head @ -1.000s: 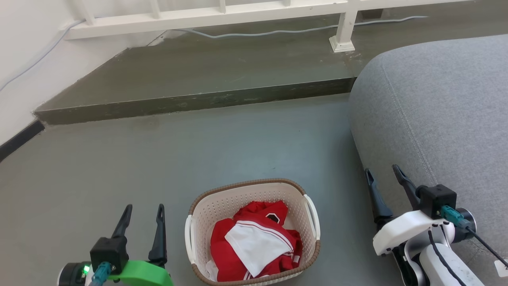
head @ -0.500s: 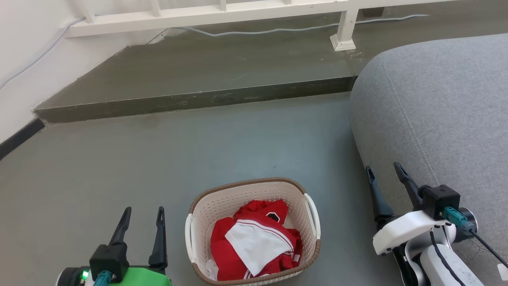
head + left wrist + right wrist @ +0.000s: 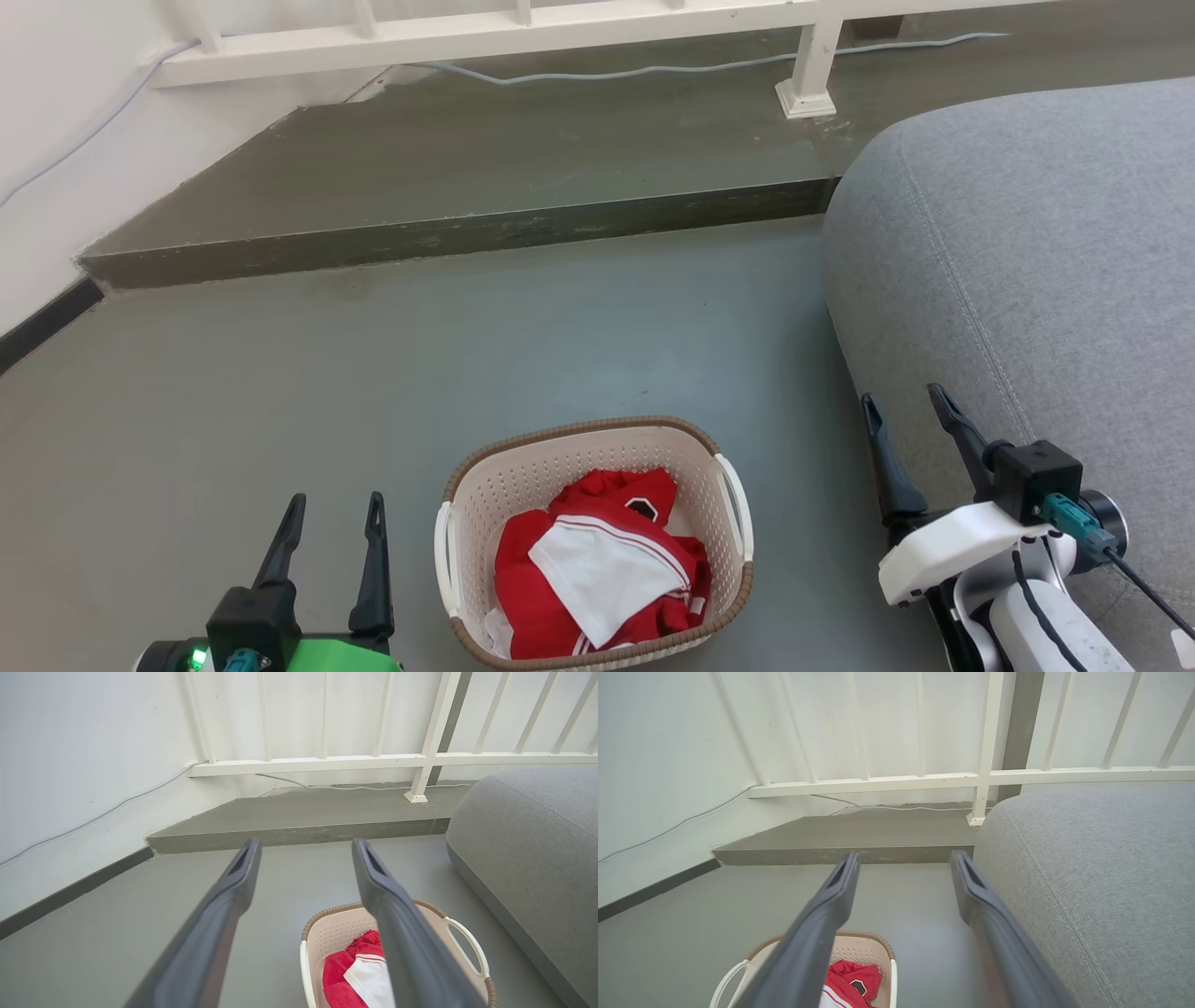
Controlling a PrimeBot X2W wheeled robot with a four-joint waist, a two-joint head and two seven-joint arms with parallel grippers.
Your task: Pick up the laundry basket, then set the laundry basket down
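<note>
It looked like a home living area. A large rounded grey fabric sofa (image 3: 1027, 261) stood on a smooth grey floor (image 3: 280, 392) near a cream perforated plastic laundry basket (image 3: 523, 481) of red and white clothes (image 3: 597, 569). A white-painted slatted railing (image 3: 485, 37) ran along a raised concrete step (image 3: 485, 159).

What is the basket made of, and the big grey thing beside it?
The laundry basket looks like cream moulded plastic: smooth walls punched with neat rows of holes, and a brown rim that only looks woven. The grey sofa seems covered in matte woven fabric, with stitched seams.
</note>
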